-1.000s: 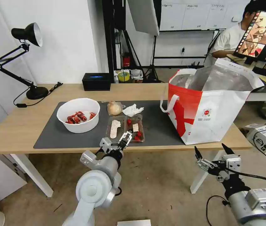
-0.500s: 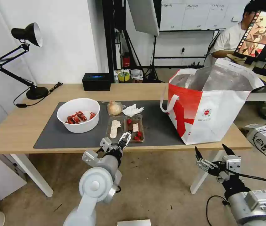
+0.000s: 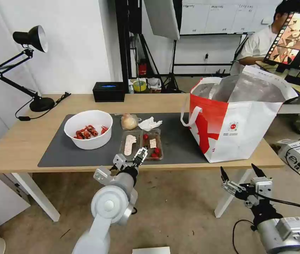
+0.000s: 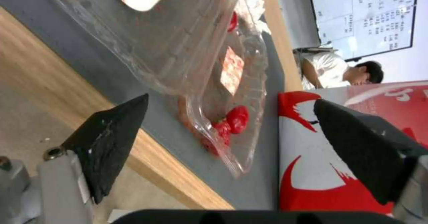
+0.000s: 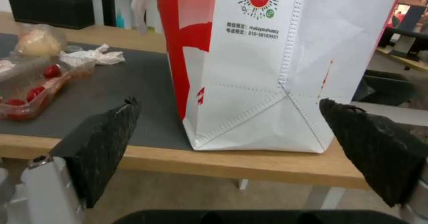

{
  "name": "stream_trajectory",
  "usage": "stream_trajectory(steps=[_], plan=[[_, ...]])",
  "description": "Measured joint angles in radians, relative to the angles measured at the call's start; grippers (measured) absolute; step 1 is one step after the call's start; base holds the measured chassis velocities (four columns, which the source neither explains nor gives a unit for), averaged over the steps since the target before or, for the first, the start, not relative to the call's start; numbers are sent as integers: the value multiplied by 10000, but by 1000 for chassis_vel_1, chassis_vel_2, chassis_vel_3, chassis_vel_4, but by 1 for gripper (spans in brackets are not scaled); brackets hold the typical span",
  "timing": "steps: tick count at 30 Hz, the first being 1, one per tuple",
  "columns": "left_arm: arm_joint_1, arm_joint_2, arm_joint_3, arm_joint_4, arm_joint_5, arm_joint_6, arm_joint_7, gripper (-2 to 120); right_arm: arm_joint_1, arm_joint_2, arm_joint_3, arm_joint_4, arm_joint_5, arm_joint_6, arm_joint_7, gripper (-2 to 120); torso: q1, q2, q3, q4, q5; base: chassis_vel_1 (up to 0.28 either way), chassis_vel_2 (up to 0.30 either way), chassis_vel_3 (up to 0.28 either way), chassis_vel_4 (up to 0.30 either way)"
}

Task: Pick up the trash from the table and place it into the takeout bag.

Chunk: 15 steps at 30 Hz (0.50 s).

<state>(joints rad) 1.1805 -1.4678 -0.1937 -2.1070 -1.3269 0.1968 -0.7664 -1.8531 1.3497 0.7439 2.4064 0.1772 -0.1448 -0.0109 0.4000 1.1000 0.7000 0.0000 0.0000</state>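
The left tool (image 3: 141, 154), fingers wide, had crept forward to the clear hinged plastic tray (image 3: 142, 144) near the bench's front edge; grasp not begun. The right tool (image 3: 238, 173) waited wide below

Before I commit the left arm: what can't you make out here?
- Takeout bag floor: head view, hidden by its own front wall.
- Left tool against the clear tray: touching or apart, can't tell.
- Bowl depth under shells: rim hides it.
- Bag's printed text: too small in head view, readable in right wrist view.
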Motion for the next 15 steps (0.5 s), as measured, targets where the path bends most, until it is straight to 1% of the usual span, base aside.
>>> stream_trajectory(steps=[7, 15], plan=[[-59, 66, -12, 66, -1, -2, -93, 100, 0, 42, -21, 6, -38, 18, 58, 100, 0, 0, 0, 0, 0, 0, 0, 0, 0], [-341, 31, -74, 373, -8, -137, -289, 100, 47, 112, -68, -92, -73, 47, 75, 100, 0, 0, 0, 0, 0, 0, 0, 0, 0]])
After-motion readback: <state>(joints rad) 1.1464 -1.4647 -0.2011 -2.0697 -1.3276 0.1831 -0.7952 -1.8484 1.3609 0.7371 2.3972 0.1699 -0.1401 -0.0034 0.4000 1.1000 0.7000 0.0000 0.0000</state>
